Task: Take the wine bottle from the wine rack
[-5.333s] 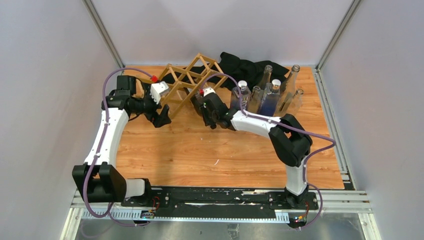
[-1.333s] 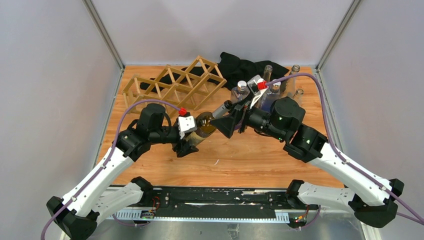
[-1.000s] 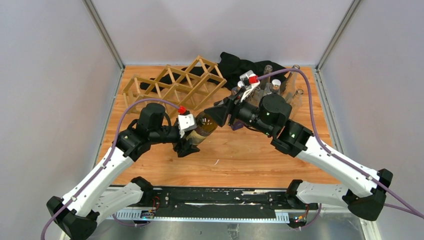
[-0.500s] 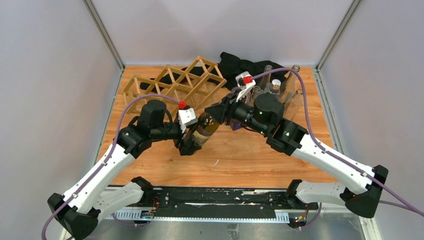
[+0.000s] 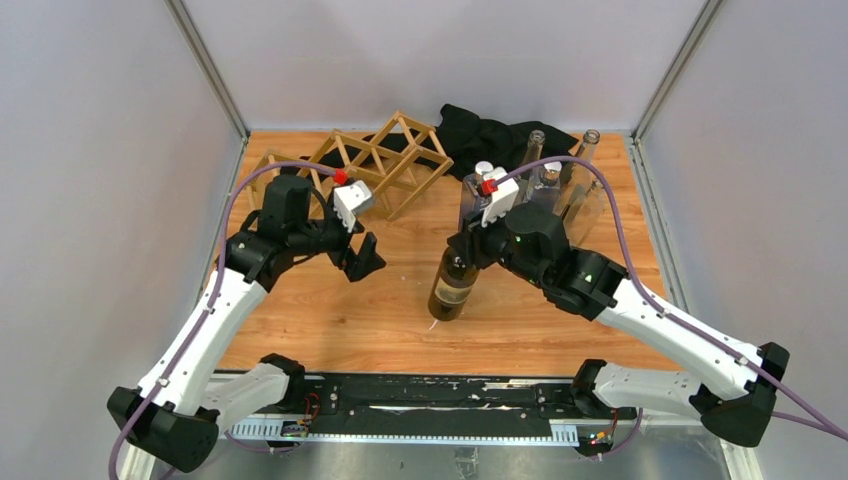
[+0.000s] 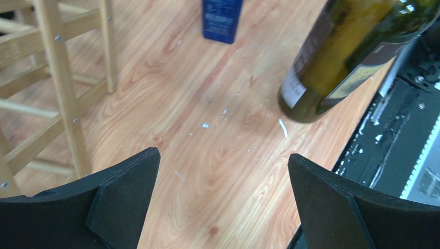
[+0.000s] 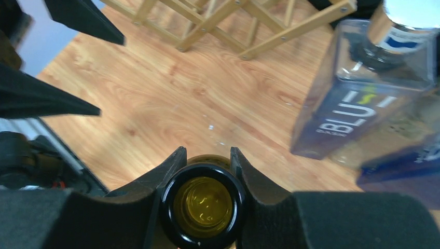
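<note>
Left gripper (image 5: 362, 262) has let go of the wine bottle (image 5: 453, 288) and pulled back toward the wine rack (image 5: 385, 160) — jaws wide open, empty. Right gripper (image 5: 463, 250) carries it alone, fingers closed around the neck just under the lip. Bottle is clear of the rack, tilted, base at or just above the table (image 5: 340, 320); contact unclear. Risk: releasing while tilted tips it over — and a neck-only pinch lets the body swing. Glass bottles (image 5: 545, 180) stand just behind the right wrist; a careless retreat could knock them.
</note>
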You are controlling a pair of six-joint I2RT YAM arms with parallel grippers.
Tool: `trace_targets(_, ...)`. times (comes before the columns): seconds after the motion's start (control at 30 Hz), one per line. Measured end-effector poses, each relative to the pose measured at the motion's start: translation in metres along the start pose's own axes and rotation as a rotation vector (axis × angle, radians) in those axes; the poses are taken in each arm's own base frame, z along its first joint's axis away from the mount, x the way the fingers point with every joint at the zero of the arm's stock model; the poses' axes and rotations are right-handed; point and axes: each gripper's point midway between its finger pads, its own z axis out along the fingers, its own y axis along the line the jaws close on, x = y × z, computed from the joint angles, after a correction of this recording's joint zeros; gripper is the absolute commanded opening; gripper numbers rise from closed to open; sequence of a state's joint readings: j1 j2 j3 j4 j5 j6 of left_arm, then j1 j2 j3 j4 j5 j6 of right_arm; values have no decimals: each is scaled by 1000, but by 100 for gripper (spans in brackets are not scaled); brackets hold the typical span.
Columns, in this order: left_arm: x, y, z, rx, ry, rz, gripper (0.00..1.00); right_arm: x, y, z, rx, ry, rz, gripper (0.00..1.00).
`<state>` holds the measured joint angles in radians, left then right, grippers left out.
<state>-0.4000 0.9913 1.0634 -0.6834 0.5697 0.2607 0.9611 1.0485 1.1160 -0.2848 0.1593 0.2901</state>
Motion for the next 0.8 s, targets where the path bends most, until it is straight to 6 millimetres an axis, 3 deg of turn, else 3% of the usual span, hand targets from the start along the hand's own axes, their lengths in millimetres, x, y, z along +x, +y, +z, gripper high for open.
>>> trace_targets(0.3, 6, 39, -10, -139, 36, -72, 100, 25, -36, -2, 141, 50, -116, 0)
trace_targets(0.5, 12, 70, -17, -242, 56, -148, 100, 27, -52, 4, 193, 60, -135, 0)
trace_targets(0.67, 13, 97, -26, -321, 59, -211, 100, 27, -77, 12, 257, 44, -110, 0)
trace_targets(0.8, 17, 107, -28, -343, 70, -236, 100, 26, -93, 21, 297, 29, -94, 0)
